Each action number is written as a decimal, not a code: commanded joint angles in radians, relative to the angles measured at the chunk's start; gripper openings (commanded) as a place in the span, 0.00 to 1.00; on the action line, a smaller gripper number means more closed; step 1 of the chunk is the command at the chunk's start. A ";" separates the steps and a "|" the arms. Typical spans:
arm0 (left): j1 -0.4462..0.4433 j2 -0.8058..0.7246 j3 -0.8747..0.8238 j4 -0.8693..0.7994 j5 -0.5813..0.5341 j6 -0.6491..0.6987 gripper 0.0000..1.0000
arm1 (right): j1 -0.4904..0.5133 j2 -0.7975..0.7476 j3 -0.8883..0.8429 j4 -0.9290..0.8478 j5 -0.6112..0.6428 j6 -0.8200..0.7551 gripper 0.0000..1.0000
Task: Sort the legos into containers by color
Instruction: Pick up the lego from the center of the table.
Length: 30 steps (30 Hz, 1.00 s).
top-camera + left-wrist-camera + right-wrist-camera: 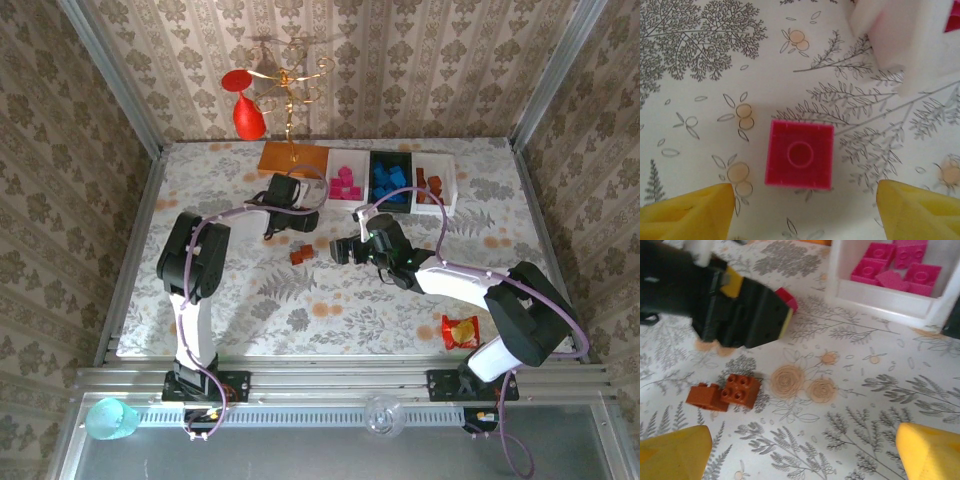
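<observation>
Beneath my left gripper (805, 202), fingers apart: one pink brick (799, 154), loose on the table (695, 135), near the white tray (900, 45). Step: grasp pending. Next, I judge: descend, close squarely, lift.

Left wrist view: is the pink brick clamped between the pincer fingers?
No, the pink brick lies flat on the tablecloth, with both yellow fingers apart from it.

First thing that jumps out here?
A lone magenta brick lies between the open left fingers, close to the corner of the white tray. Two brown bricks lie loose on the floral cloth ahead of the open right fingers.
</observation>
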 commanded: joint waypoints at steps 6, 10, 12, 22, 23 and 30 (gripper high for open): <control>0.005 0.080 0.098 -0.035 -0.010 0.025 0.64 | 0.008 0.013 0.011 -0.001 -0.029 -0.023 0.96; 0.010 0.109 0.123 -0.037 -0.004 0.021 0.59 | 0.008 0.011 0.004 -0.008 -0.018 -0.019 0.96; 0.011 0.119 0.130 -0.039 -0.004 0.019 0.56 | 0.008 0.007 0.000 -0.011 -0.013 -0.016 0.96; 0.010 0.009 0.014 0.066 -0.016 -0.021 0.37 | 0.008 0.004 -0.002 -0.013 0.006 -0.017 0.96; 0.010 -0.015 -0.006 0.081 -0.015 -0.029 0.36 | 0.008 0.003 -0.003 -0.012 0.009 -0.018 0.96; -0.011 -0.124 -0.049 0.142 0.081 -0.086 0.34 | 0.006 -0.045 0.003 -0.080 0.183 -0.017 0.97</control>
